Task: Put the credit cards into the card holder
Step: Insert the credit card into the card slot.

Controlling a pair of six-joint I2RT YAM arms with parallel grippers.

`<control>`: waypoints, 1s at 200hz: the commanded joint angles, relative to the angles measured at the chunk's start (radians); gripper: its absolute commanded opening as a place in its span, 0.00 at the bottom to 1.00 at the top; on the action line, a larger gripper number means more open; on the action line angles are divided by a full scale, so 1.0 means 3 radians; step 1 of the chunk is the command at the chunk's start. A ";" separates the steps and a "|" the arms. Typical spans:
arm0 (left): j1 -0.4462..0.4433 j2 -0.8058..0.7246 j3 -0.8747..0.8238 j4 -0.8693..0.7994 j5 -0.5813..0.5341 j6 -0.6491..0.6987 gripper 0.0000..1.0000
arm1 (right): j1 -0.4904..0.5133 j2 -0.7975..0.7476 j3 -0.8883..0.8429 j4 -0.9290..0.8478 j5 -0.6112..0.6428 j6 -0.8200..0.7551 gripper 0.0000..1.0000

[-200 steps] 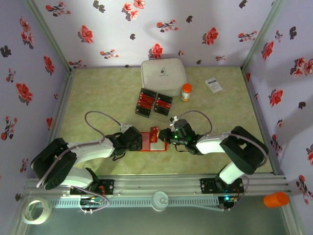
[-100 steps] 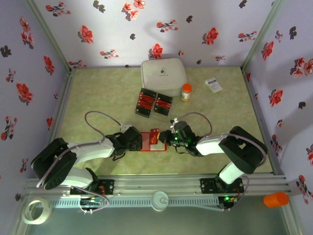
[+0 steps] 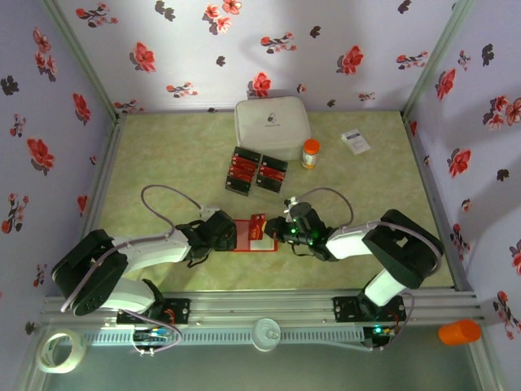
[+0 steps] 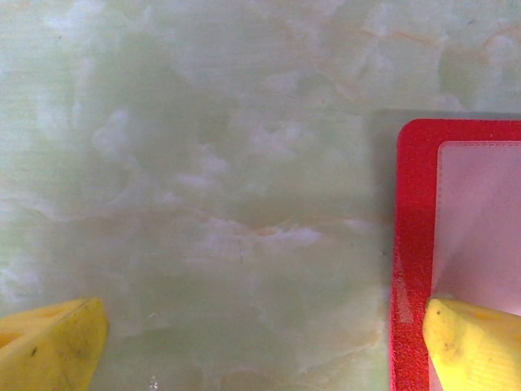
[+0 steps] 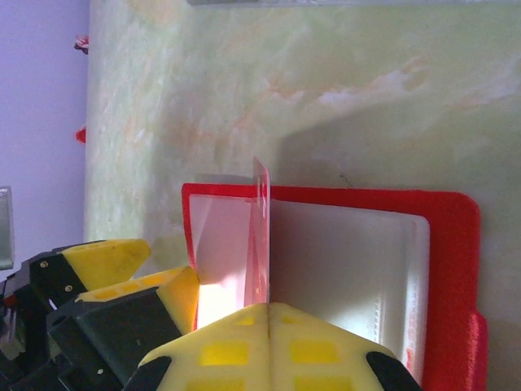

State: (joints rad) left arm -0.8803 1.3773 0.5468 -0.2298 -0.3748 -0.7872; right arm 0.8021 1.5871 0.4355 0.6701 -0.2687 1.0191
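Both arms lie low over the bench, reaching in toward each other near the front middle. The left arm runs almost flat from its base at lower left, and the left pincer ends at the left edge of the card holder.

From its own wrist cam the left pincer is spread wide with nothing gripped. One yellow fingertip is out over bare bench, and the other sits on the pale pocket side of the card holder.

The right arm bends at the elbow on the right and reaches left. The right pincer is clamped on a credit card. On the right wrist cam its fingers meet tight on the credit card. That card shows edge-on, standing upright over the open card holder, toward the left end of the pale pocket. Can't tell if its far edge is actually in the pocket or just above it. The left arm's fingertip is right there too, on the holder's left end.

The bench is pale green with a marble look, and the card holder lies flat on it between the two pincers. Further back two clear trays sit side by side with more red and black cards in them. A white lidded box is just behind them, and an orange-capped bottle is just right of the trays. A small white printed box lies toward the back right.

The walls are lilac with red and dark flowers. A tape roll sits out past the front rail at lower left.
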 commanded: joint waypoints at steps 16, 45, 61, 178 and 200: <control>0.0022 0.0067 -0.0066 0.0035 -0.0015 -0.0074 1.00 | 0.0051 0.0125 -0.0056 0.0241 -0.0058 0.0110 0.00; 0.0023 0.0067 -0.0063 0.0040 -0.0009 -0.0071 1.00 | 0.0065 0.0122 -0.0086 0.0254 -0.0040 0.0119 0.00; 0.0025 0.0067 -0.0066 0.0043 -0.0012 -0.0071 1.00 | 0.0067 0.0108 -0.0110 0.0238 -0.0025 0.0131 0.00; 0.0024 0.0054 -0.0083 0.0055 -0.0012 -0.0078 1.00 | 0.0149 0.0081 -0.0139 0.0107 0.0016 0.0167 0.00; 0.0023 0.0057 -0.0084 0.0055 -0.0013 -0.0071 1.00 | 0.0155 0.0056 -0.0149 0.0051 0.0027 0.0172 0.00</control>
State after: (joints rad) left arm -0.8803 1.3773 0.5419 -0.2211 -0.3786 -0.7872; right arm 0.8387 1.6176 0.4076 0.7261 -0.2768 1.0592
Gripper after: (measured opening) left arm 0.998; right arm 0.063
